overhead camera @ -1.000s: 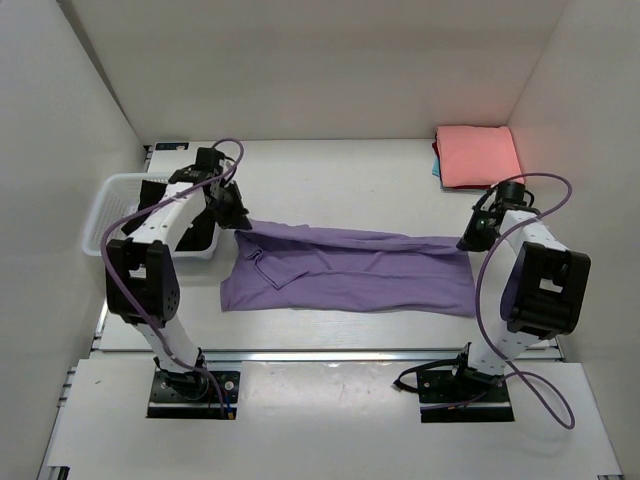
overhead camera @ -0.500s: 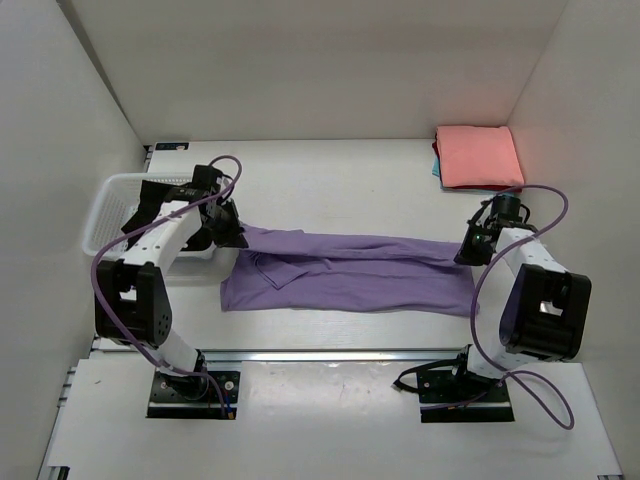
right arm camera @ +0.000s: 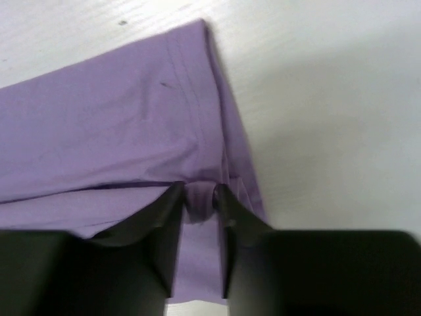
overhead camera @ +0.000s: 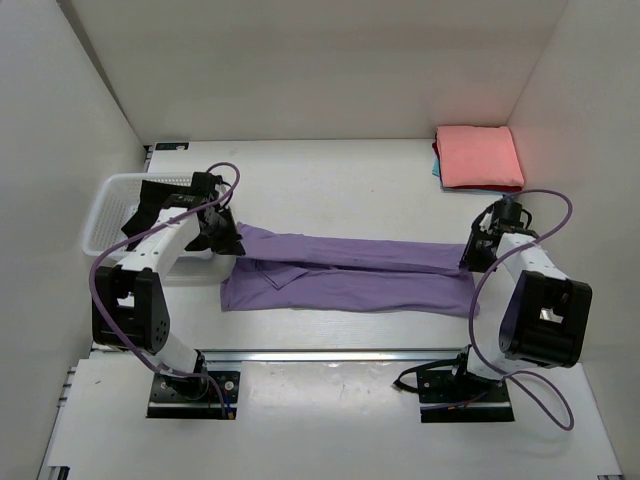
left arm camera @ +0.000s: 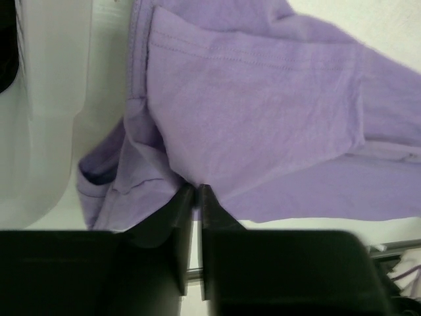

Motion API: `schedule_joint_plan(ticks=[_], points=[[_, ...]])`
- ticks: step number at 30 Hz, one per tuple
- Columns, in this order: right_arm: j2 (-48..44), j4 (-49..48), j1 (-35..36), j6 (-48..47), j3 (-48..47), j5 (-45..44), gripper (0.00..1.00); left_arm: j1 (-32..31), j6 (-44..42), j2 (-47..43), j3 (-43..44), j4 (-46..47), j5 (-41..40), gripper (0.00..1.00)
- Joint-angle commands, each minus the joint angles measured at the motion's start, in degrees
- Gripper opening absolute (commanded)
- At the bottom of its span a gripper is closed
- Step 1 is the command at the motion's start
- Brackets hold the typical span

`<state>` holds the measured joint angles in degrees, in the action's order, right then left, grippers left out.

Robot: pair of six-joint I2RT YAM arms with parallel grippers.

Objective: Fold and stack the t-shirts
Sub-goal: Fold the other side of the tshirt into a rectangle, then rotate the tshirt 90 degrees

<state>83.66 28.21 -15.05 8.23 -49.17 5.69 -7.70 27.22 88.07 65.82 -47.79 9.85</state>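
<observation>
Your purple shirt [overhead camera: 350, 272] lies across the middle of the table [overhead camera: 330, 180] as a long, soft band running from 9 o'clock to 3 o'clock, its far edge pulled fairly straight between the two arms. The near layer is looser, with a sleeve creased over at the 9 o'clock end. Your left gripper [overhead camera: 228, 240] has its black fingers pressed almost together on a thin edge of the cloth at that end, where the stitched hem and smooth knit show clearly in the wrist view. Your right gripper [overhead camera: 472, 258] is slightly open around a small bunched roll of the hem at the 3 o'clock end. A pink shirt [overhead camera: 480, 157] sits folded into a neat square at 1 o'clock, with a sliver of teal cloth [overhead camera: 437, 168] showing under it. The white plastic basket [overhead camera: 105, 205] stands at 9 o'clock, just beside the left arm.
</observation>
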Motion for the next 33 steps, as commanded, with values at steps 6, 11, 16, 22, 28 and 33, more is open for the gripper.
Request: schedule_joint_plan(ticks=[6, 11, 16, 22, 28, 33], points=[[-4.56, 3.34, 0.01, 0.83, -2.06, -10.26, 0.31, -0.47, 0.38, -2.11, 1.49, -1.34, -3.51, 0.34], [-1.84, 1.77, 3.35, -1.89, -6.29, -7.20, 0.33, -3.53, -0.24, 1.21, 5.80, -0.99, -2.46, 0.34], [4.57, -1.66, 5.03, -0.67, -9.45, 2.03, 0.20, -10.39, 1.61, 8.07, 10.72, 1.03, 0.34, 0.30], [11.00, -2.80, 7.22, 1.43, -10.95, 4.50, 0.00, -15.76, 6.52, 17.29, 9.68, 2.52, 2.63, 0.23], [15.92, 1.57, 8.37, 5.56, -10.69, 2.13, 0.00, -15.41, 8.81, 26.07, 12.74, 0.95, 0.09, 0.22], [16.98, 7.56, 8.63, 11.79, -8.59, 0.46, 0.00, -14.27, 9.87, 39.08, 32.99, -2.29, -0.27, 0.20]])
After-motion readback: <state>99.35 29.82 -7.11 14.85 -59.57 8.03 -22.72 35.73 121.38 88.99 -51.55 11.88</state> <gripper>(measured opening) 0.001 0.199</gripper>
